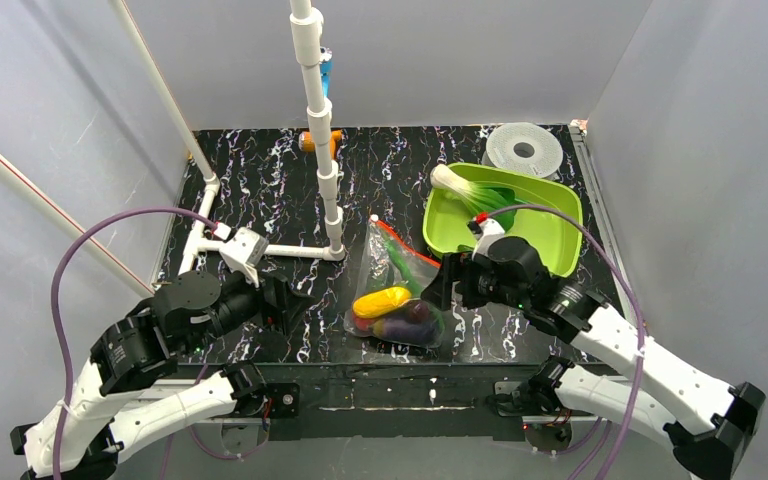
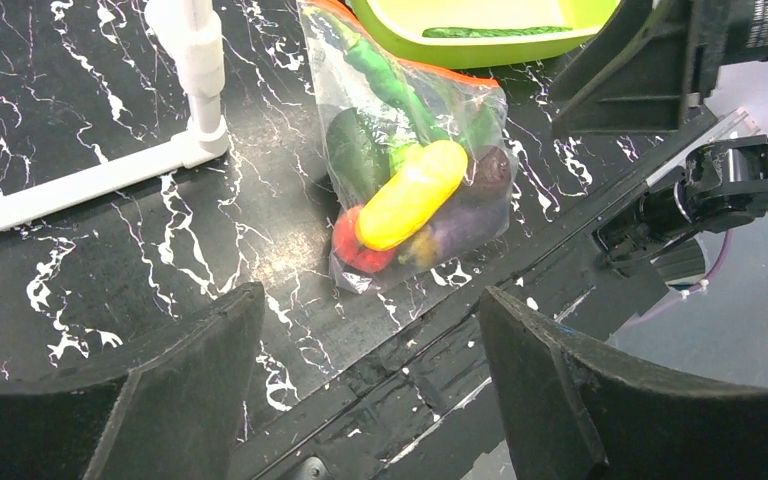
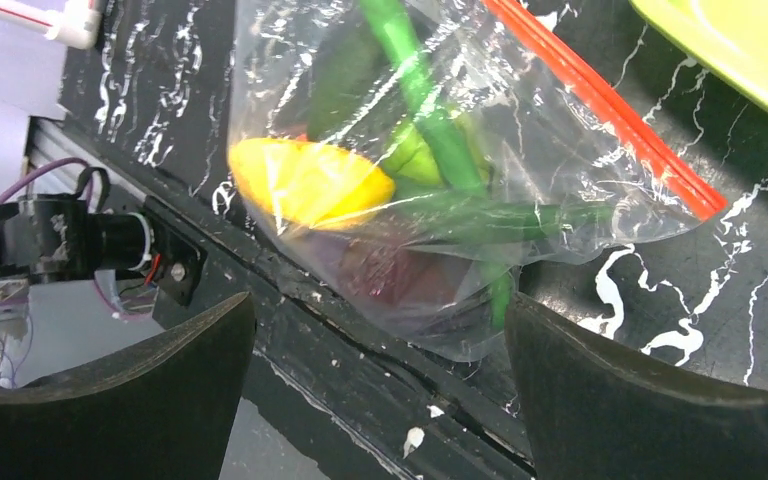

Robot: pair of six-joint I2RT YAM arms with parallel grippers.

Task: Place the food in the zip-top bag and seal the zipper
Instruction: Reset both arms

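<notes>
zip-top bag [image 1: 385, 250] holding food [image 1: 382, 301], left fingers [image 2: 190, 385] wide, empty, right fingers [image 3: 165, 385] wide, empty

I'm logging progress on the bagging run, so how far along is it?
Done: the yellow piece and purple plum, among others, sit inside the zip-top bag. In hand: nothing; left gripper and right gripper are open, facing the bag. Left: a green-and-white vegetable lies in the lime tray, and whether the zipper is sealed cannot be judged.

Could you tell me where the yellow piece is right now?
In the top view, the yellow piece lies inside the zip-top bag, centre, near the table's front edge, beside the dark purple plum.
</notes>
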